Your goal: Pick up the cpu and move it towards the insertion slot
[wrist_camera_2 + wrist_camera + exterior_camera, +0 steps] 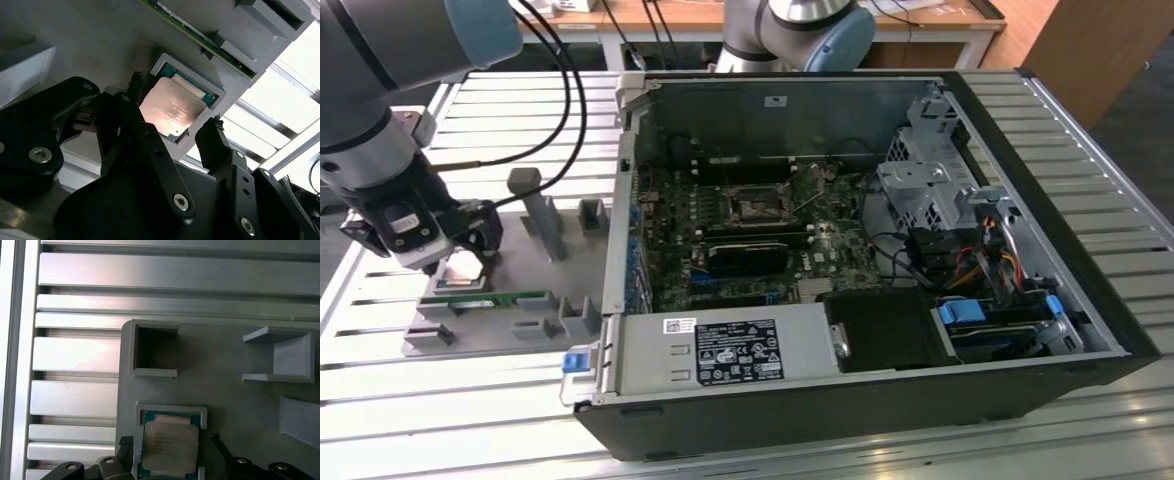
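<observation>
Slatted metal surface [150, 270] carries a grey holder [225, 355] and an open computer case [854, 410]. Fingers [212, 142] stand apart, either side of the cpu [172, 106], which lies unlifted in the holder's recess; the insertion slot [755, 208] is well apart, inside the case. Nothing grasped yet.

A robotics lab: opened computer case [854, 412] on a slatted aluminium bench [454, 405].

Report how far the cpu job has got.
Done: the tool is over the cpu, open, a finger on each side. In hand: nothing; the cpu lies flat in its grey holder, not gripped. Left: the pickup and the whole move to the slot on the motherboard.
</observation>
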Robot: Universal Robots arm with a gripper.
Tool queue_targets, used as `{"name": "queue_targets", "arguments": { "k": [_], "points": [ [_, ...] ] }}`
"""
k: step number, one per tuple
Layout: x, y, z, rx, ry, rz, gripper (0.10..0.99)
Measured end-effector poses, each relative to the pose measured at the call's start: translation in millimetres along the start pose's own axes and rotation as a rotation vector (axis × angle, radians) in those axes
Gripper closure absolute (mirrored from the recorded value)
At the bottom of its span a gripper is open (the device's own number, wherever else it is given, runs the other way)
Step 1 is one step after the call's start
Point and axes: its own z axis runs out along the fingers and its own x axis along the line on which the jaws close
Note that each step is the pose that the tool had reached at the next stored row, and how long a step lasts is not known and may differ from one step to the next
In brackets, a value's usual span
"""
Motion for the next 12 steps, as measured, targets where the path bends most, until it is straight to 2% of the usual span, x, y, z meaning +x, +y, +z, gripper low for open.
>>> {"name": "queue_targets", "arguments": {
  "k": [4,6,7,12],
  "points": [
    [0.0,0.6,2.0,0.0,0.0001,0.0,0.38],
    [0.1,0.7,2.7,0.0,0.0002,0.0,0.4],
    [0.1,0.6,2.9,0.0,0.0002,0.0,0.467],
    [0.2,0.7,4.1,0.0,0.0002,0.0,0.478]
  ]
}}
